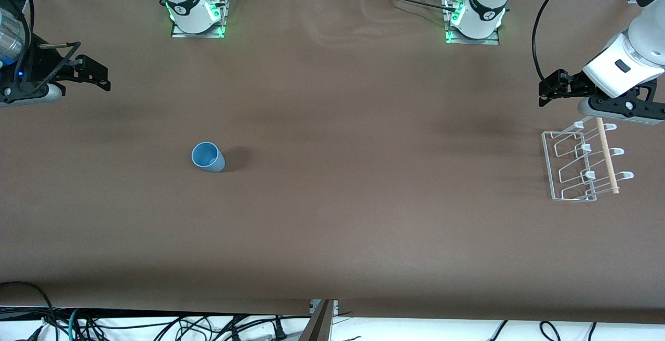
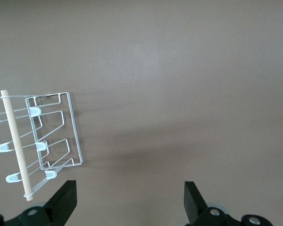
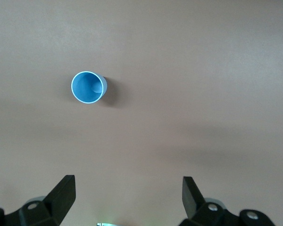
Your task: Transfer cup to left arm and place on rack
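Observation:
The light-blue cup (image 1: 208, 156) stands upright, mouth up, on the brown table toward the right arm's end. It also shows in the right wrist view (image 3: 88, 87). My right gripper (image 1: 98, 75) hangs open and empty above the table at that end, apart from the cup; its fingers frame bare table (image 3: 128, 195). The white wire rack (image 1: 589, 174) with its wooden dowel (image 1: 607, 154) sits toward the left arm's end. My left gripper (image 1: 550, 89) is open and empty in the air beside the rack (image 2: 76, 136); its fingers frame bare table (image 2: 129, 200).
The two arm bases (image 1: 197, 13) (image 1: 475, 16) with green lights stand along the table edge farthest from the front camera. The brown cover (image 1: 332, 216) spans the whole table. Cables lie below the near edge (image 1: 208, 325).

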### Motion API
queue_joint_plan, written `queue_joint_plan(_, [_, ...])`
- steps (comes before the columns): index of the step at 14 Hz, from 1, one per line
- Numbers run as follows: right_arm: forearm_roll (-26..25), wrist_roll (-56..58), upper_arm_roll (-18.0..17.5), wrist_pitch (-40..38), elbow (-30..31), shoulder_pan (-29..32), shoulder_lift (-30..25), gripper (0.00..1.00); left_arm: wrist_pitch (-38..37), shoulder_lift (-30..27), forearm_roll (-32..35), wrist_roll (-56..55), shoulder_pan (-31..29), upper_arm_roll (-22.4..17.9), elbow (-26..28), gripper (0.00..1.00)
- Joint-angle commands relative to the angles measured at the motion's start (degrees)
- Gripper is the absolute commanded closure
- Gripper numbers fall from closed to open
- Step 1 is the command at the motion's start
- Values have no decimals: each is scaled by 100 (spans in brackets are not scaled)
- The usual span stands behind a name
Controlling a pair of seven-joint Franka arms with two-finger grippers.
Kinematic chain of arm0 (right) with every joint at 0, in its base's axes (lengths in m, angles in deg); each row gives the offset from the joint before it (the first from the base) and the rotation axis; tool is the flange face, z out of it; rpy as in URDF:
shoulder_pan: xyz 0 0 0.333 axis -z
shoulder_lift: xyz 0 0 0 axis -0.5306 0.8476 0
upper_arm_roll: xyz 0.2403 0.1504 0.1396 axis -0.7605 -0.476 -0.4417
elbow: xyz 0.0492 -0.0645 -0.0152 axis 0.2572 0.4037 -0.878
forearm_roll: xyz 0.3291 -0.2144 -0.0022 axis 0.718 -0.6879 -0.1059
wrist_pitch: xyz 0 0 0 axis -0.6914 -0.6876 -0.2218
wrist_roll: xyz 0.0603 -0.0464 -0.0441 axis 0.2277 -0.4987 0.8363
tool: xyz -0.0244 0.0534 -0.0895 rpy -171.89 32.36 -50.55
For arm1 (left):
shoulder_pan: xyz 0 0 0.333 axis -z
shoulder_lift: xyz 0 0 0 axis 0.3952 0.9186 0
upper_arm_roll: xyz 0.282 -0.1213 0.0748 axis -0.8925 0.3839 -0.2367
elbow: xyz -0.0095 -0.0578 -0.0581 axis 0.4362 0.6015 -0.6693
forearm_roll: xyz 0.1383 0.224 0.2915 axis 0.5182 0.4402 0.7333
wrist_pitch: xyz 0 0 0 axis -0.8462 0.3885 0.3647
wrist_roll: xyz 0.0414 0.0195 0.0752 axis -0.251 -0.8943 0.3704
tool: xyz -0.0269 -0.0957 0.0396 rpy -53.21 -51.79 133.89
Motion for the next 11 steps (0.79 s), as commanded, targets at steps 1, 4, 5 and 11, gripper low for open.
queue_joint_plan(1, [-22,-35,-27,-140,-42,61,16,0,-136,15,-107,-22,32,-22,-51,0])
queue_joint_plan(4, [-22,-27,-19,-167,-137,61,59,0,-190,6,-107,-5,32,65,-51,0])
queue_joint_plan(5, [-22,-18,-19,-167,-163,61,68,0,-191,6,-107,-14,23,109,-51,0])
queue_joint_plan(11, [-13,-27,-27,-149,-172,52,68,0,-191,6,-98,-14,-3,110,-51,0])
